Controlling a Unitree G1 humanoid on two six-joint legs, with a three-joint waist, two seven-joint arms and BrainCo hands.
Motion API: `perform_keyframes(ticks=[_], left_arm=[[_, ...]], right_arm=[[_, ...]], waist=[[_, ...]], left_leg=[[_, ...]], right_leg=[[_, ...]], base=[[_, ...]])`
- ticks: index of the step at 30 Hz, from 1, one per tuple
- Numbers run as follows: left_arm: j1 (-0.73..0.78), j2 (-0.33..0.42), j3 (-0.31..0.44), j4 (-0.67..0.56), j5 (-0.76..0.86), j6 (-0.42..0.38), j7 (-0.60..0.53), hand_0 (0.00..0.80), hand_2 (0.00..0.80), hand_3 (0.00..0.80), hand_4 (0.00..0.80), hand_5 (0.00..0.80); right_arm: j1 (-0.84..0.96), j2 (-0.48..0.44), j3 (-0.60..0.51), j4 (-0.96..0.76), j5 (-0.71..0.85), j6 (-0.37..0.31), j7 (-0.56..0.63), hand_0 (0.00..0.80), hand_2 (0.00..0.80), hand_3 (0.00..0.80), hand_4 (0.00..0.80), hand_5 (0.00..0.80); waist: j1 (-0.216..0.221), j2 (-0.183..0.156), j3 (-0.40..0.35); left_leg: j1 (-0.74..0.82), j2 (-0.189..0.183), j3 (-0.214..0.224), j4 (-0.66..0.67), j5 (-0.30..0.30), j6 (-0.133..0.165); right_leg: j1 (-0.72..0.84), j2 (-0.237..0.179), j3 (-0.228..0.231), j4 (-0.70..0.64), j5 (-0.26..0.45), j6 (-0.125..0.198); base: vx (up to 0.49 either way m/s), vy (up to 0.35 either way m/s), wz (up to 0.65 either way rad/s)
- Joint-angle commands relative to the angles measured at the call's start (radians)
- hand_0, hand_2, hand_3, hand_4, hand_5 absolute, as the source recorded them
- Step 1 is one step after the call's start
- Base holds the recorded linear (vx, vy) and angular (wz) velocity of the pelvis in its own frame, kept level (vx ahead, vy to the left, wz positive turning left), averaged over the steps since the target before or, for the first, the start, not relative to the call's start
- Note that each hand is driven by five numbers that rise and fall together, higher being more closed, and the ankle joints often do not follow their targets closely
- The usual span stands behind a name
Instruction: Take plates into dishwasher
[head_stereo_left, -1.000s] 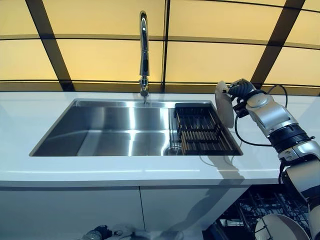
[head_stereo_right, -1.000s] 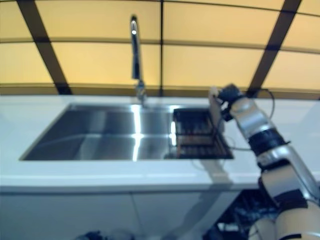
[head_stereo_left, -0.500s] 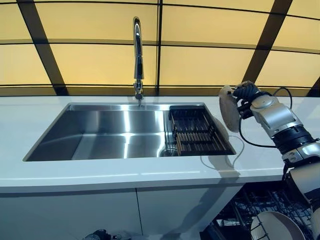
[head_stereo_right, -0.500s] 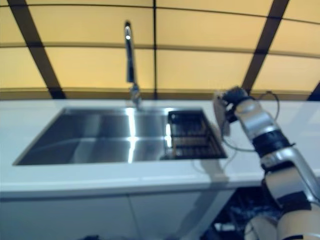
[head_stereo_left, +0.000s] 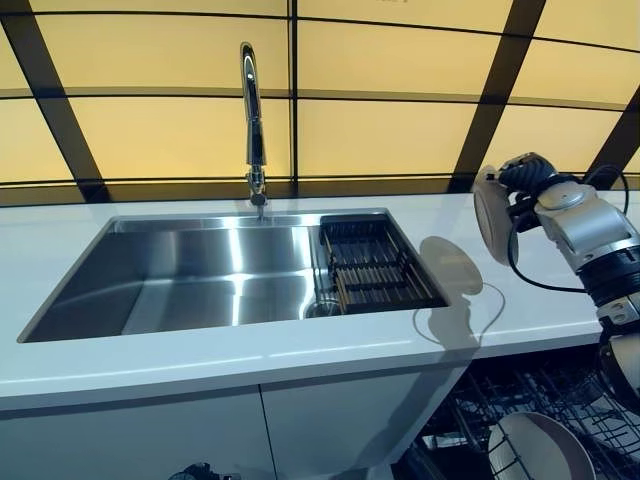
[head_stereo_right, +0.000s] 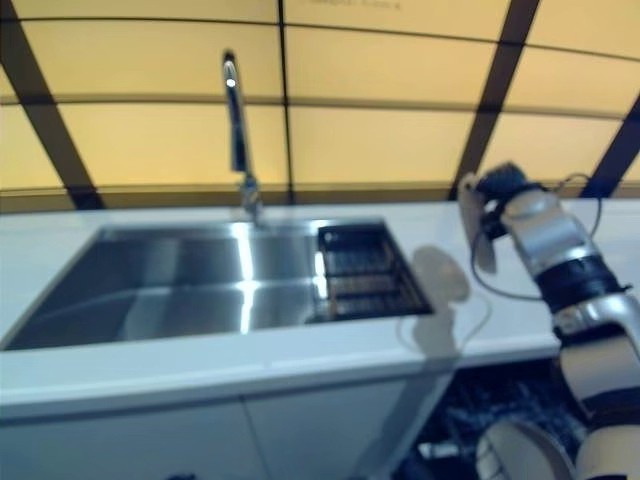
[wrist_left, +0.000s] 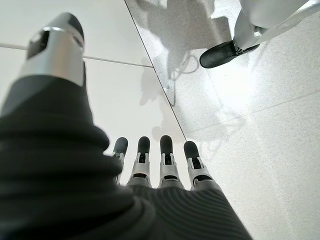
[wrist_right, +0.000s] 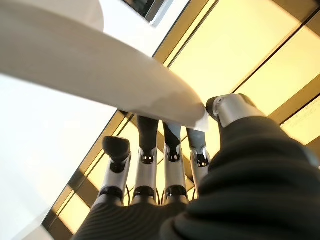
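A white plate (head_stereo_left: 489, 216) stands on edge in the air above the counter, right of the sink, with my right hand (head_stereo_left: 527, 176) shut on its rim. In the right wrist view the plate (wrist_right: 95, 65) passes between the thumb (wrist_right: 234, 108) and the curled fingers (wrist_right: 146, 172). Low at the right the open dishwasher rack (head_stereo_left: 470, 420) holds another white plate (head_stereo_left: 540, 450). My left hand (wrist_left: 165, 172) hangs low beside the cabinet, its fingers straight toward the floor and holding nothing.
A steel sink (head_stereo_left: 190, 270) is set in the white counter (head_stereo_left: 250, 365), with a dark slatted drying rack (head_stereo_left: 370, 265) in its right end and a tall faucet (head_stereo_left: 252, 120) behind. White cabinet doors (head_stereo_left: 150, 440) stand below.
My right hand has carried the plate to the right, from over the drying rack's edge to over the counter beyond the sink. The camera has also turned right.
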Motion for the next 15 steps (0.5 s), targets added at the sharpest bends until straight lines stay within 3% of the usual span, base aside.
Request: perform_keyframes(ticks=[1,15], left_arm=[[-0.024,0.051,-0.019,0.065,0.052,-0.043,0.000,0.000,0.000,0.000,0.000,0.000],[-0.012,0.076,-0.021,0.050,0.063,-0.077,-0.015,0.000,0.000,0.000,0.000,0.000]], right_arm=[[-0.108,-0.080,0.001,0.057,-0.015,-0.022,0.008,0.800,0.800,0.800,0.800,0.800],[-0.077,-0.189,0.000,0.081,-0.008,-0.026,0.080,0.800,0.800,0.800,0.800,0.800]], waist=[[-0.007,-0.033,-0.028],[-0.040,-0.035,-0.029]], left_leg=[[-0.025,-0.020,-0.025,-0.001,-0.022,0.029],[-0.023,-0.018,-0.004,-0.001,-0.026,0.033]], right_leg=[[0.072,-0.024,0.012,0.002,-0.076,0.072],[0.060,-0.016,0.038,0.002,-0.069,0.075]], base=[[-0.012,-0.017,-0.04],[-0.004,0.003,-0.06]])
